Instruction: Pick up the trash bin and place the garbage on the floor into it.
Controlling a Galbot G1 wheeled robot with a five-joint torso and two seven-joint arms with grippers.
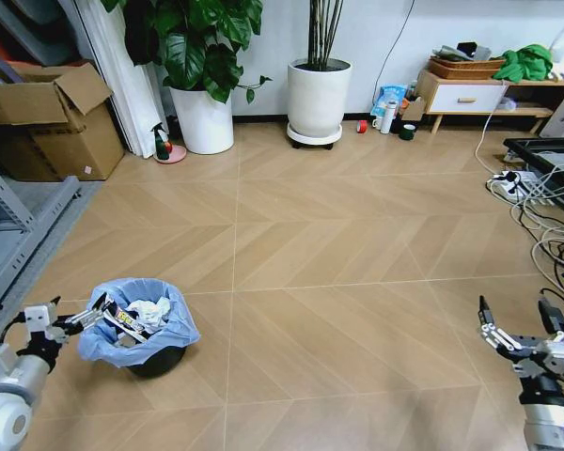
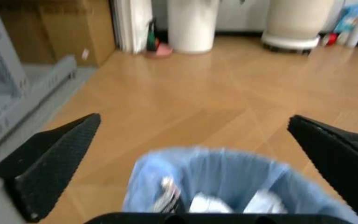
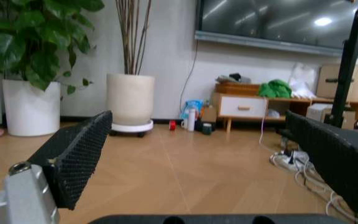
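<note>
Trash bin stands on the floor with the left end effector spread wide beside its rim; crumpled garbage lies inside. The right end effector hangs wide and empty. The collecting looks nearly finished.

Open floor across the middle, clutter only along the edges

The floor lies bare from centre to the far wall, so an end effector could sweep freely there. The trash bin stands low on the robot's left, just beside the left end effector, whose fingers are spread with the bin rim between them in the left wrist view. Cardboard boxes and a grey rack line the left side; cables crowd the right near the wide-open right end effector; two white plant pots stand against the far wall.
</note>
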